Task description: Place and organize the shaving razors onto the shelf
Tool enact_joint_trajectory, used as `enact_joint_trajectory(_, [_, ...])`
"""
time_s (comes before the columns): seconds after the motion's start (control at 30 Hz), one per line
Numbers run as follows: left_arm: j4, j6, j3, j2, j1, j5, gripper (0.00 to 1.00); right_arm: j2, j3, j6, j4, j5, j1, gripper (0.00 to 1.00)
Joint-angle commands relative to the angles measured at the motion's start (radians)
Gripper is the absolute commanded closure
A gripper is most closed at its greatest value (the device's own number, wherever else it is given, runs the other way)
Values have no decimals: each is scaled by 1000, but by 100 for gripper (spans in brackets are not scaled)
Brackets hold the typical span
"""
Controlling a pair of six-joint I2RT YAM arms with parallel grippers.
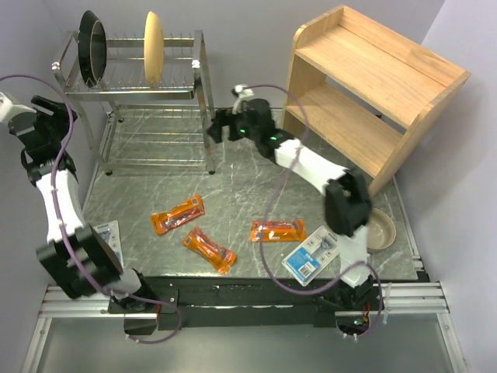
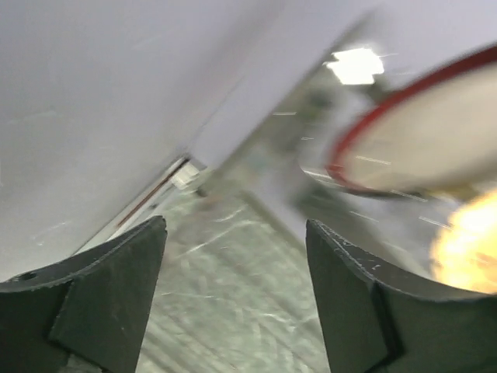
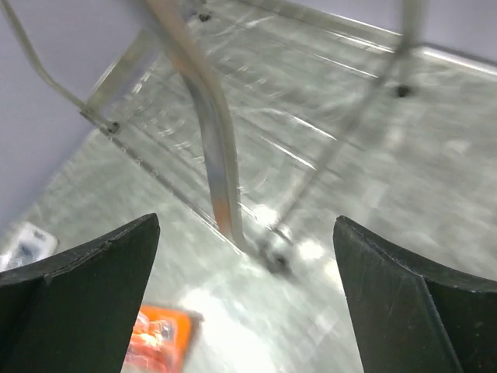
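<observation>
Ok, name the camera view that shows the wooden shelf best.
Top external: the shelf shows whole, with both tiers visible. Neither wrist view catches any of it; the right one faces the wire rack instead.

A blue-and-white card (image 1: 115, 233) sits half under the left arm (image 1: 58, 202) — the right wrist view smears the dish rack (image 3: 217, 171) (orange packet (image 3: 163, 342) cropped).

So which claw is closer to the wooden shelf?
The right one. The right claw is by the wire rack, at its leg, a short way from the shelf. The left claw is over on the rack's other side, much farther away.
</observation>
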Motion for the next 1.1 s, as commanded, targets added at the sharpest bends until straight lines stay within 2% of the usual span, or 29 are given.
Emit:
enact_joint_trajectory(0.0, [-52,-22,-59,-187,-44,54,22,-363,-231,-160,55,90,-26,0])
enact_joint_trajectory(0.07, [47,12,-137,-253,-85,165,21,-501,-358,-174,26,136,-27,0])
enact_joint_trajectory(0.1, [93,81,-158,-309,-160,219,21,-549,-401,-177,23,147,-29,0])
enact_joint_trajectory(0.13, [127,127,-177,-326,-210,338,21,-596,-441,-177,3,156,-30,0])
enact_joint_trajectory(0.17, [142,171,-166,-334,-270,388,20,-689,-507,-174,-12,168,-36,0])
enact_joint_trajectory(0.2, [140,234,-149,-323,-382,432,20,-736,-536,-169,-31,180,-40,0])
enact_joint_trajectory(0.23, [141,247,-107,-308,-430,539,19,-782,-562,-164,-81,194,-43,0])
enact_joint_trajectory(0.27, [158,255,-85,-285,-479,580,10,-866,-597,-151,-109,203,-55,0])
enact_joint_trajectory(0.3, [152,291,-60,-234,-589,601,1,-903,-608,-143,-143,219,-64,0])
enact_joint_trajectory(0.37, [117,365,27,-176,-706,579,0,-996,-613,-123,-256,242,-101,0])
enact_joint_trajectory(0.4, [88,424,97,-106,-801,579,1,-1024,-612,-125,-287,242,-119,0])
enact_joint_trajectory(0.47, [69,440,186,-15,-876,548,1,-1099,-616,-153,-353,240,-162,0])
enact_joint_trajectory(0.5, [52,401,290,93,-922,537,5,-1123,-618,-164,-368,239,-211,0])
enact_joint_trajectory(0.57, [60,341,392,210,-949,526,10,-1170,-622,-198,-420,223,-271,0])
enact_joint_trajectory(0.6, [61,298,483,317,-968,495,14,-1186,-624,-210,-437,226,-314,0])
enact_joint_trajectory(0.67, [51,269,585,424,-990,455,16,-1231,-630,-211,-486,269,-355,1])
enact_joint_trajectory(0.7, [45,259,692,524,-1008,425,18,-1248,-632,-209,-500,254,-389,1])
enact_joint_trajectory(0.8, [70,246,850,698,-1032,373,20,-1318,-639,-227,-545,223,-478,1])
enact_joint_trajectory(0.9, [127,268,976,842,-1050,341,21,-1347,-635,-235,-585,223,-541,0])
enact_joint_trajectory(1.07, [231,301,1047,978,-1064,313,17,-1351,-613,-209,-640,118,-644,0])
